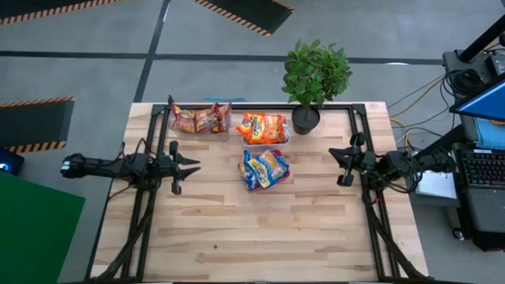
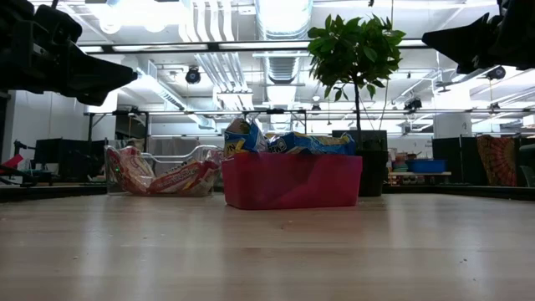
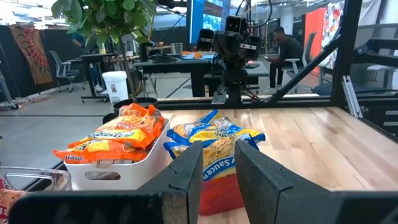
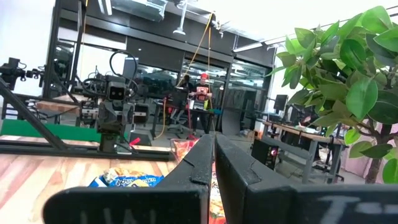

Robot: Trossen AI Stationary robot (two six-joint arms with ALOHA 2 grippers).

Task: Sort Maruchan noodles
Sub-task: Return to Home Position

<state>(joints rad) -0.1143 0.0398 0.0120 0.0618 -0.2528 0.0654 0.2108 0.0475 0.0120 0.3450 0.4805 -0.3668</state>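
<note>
**Landmark:** potted plant, set at the back edge of the table.

**Orange packets**: held in the white bin, just beside the plant on the left arm's side.

**Blue-and-yellow packets**: heaped in the red bin, near the plant, one bin farther from it toward the table's front.

**Reddish packets**: laid in the clear bin, well apart from the plant along the same back edge. No loose packet is seen on the bare wood, so the sort is judged finished.

**Left gripper**: raised above the table, well to the left of the plant. A gap is kept between its fingers and nothing is held.

**Right gripper**: raised near the plant on its right side. Its fingers are pressed together and nothing is held.

**Step in hand:** staying at rest. It is judged best done with both arms kept still, so that the heaped blue-and-yellow packets are not brushed by the left arm and the plant's leaves are not caught by the right.
</note>
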